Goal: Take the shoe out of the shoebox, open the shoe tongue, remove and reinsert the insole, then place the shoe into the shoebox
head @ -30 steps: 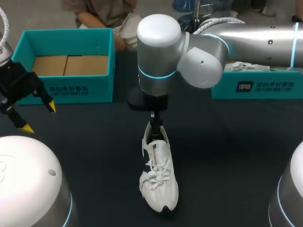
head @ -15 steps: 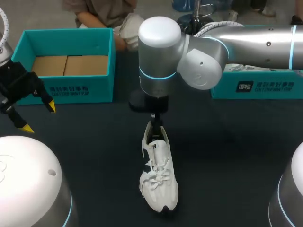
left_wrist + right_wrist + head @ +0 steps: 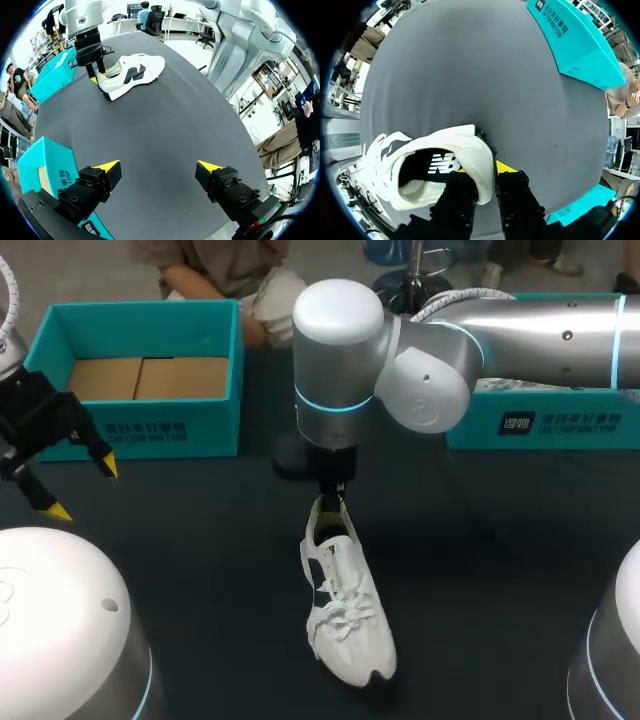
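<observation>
While the shoe (image 3: pixel 345 615) lies sole-down on the table (image 3: pixel 200 570), clear of both boxes, its heel points at the robot's far side and its toe at the near edge. Vs. 0.5 s ago the toe has swung toward my right side while the heel has stayed approx. in place, i.e. the shoe has pivoted about the held heel. Laces look tied and the tongue is down; the insole cannot be made out in the head view, but the right wrist view shows the shoe (image 3: pixel 420 170) opening w/ a liner in it. The right gripper (image 3: pixel 328 502) comes down from above onto the heel; in its own view the right gripper (image 3: pixel 487 172) pinches the heel collar, one finger inside the opening and one outside. The left gripper (image 3: pixel 80 490) hangs well apart at the table's left, fingers spread w/ nothing between; its own view confirms this (left gripper (image 3: pixel 157 167), shoe (image 3: pixel 131 75) far ahead). The left shoebox (image 3: pixel 140 308) holds only cardboard; the right shoebox (image 3: pixel 540 425) sits behind the right arm, contents unclear. Judgement: step 1 (removal) is complete, and the pivot reads as re-orientation ahead of tongue opening, which is not yet done. Insole removal, reinsertion and re-boxing remain.
</observation>
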You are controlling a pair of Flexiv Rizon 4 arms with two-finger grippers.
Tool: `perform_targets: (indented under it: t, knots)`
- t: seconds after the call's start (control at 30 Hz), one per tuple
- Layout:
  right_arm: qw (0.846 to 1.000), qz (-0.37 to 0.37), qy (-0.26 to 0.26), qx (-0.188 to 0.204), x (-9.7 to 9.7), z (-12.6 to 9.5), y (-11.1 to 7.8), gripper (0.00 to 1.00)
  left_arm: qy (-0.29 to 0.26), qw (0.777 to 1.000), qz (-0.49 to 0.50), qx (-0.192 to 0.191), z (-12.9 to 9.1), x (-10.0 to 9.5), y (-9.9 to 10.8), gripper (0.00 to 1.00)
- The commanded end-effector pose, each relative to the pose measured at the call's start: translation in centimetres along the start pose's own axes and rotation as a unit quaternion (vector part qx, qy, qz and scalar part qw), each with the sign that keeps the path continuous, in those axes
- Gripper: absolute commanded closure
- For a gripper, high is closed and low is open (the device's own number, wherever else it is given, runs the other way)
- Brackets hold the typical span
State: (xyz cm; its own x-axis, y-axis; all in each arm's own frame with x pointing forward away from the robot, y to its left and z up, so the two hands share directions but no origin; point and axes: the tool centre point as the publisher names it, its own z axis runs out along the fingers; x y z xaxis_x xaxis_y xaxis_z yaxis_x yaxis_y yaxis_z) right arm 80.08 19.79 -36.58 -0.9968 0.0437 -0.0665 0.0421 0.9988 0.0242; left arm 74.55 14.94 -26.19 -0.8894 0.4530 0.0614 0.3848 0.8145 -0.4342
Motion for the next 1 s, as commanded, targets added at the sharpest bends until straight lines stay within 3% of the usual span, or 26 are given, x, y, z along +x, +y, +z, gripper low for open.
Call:
perform_targets:
  t: [0.03, 0.27, 0.47, 0.6, 1.0]
  knots:
    - [1.0, 0.0, -0.001, 0.001, 0.5, 0.1, 0.1, 1.0, 0.0, 1.0, 0.0, -0.001, 0.0, 0.1, 0.0, 0.0]
    - [1.0, 0.002, -0.004, 0.003, 1.0, -0.2, 0.2, 1.0, 0.0, 1.0, 0.0, -0.001, 0.0, 0.1, 0.0, 0.0]
    - [1.0, 0.0, -0.018, 0.008, 1.0, -1.9, 0.3, 1.0, 0.0, 1.0, 0.0, -0.001, 0.0, 0.1, 0.0, 0.0]
    - [0.999, -0.001, -0.031, 0.012, 0.7, -4.0, 0.4, 1.0, 0.0, 1.0, 0.0, -0.001, 0.0, 0.1, 0.0, 0.0]
    - [0.997, -0.011, -0.065, 0.033, -2.0, -13.5, -0.8, 1.0, 0.0, 1.0, 0.0, -0.001, 0.0, 0.1, 0.0, 0.0]
